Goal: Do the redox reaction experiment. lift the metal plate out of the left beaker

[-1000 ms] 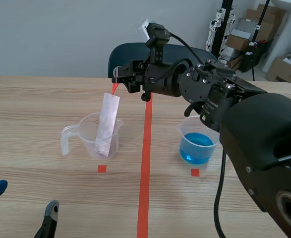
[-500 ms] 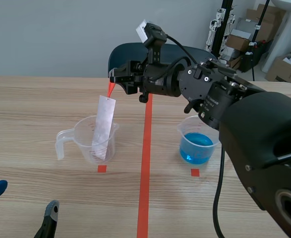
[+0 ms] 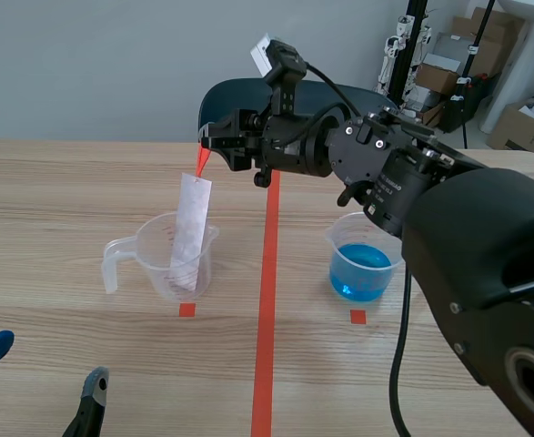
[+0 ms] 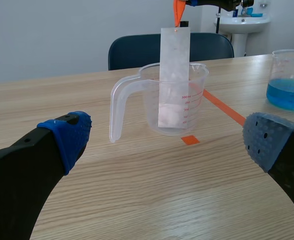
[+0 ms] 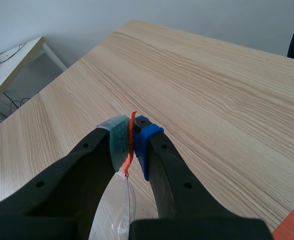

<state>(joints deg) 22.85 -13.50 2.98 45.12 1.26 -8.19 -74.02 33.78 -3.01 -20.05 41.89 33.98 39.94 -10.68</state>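
A pale metal plate [image 3: 188, 232] hangs from an orange tag [image 3: 200, 161], its lower end still inside the clear left beaker [image 3: 157, 255]. My right gripper [image 3: 205, 144], reaching in from the right, is shut on that orange tag [image 5: 130, 140]. In the left wrist view the metal plate [image 4: 173, 85] stands nearly upright in the left beaker [image 4: 172, 102], ahead of my open left gripper [image 4: 167, 142]. That left gripper [image 3: 44, 369] sits low at the near left table edge, apart from the beaker. A second beaker [image 3: 362, 259] holds blue liquid.
An orange-red tape line [image 3: 267, 300] runs down the table's middle, with small squares [image 3: 186, 309] before each beaker. A dark chair [image 3: 239, 100] stands behind the table. Boxes and stands [image 3: 458, 64] fill the back right corner.
My right gripper has shifted slightly left with the tag, without lifting the plate higher. The left beaker slid a little to the left. The left arm has kept still.
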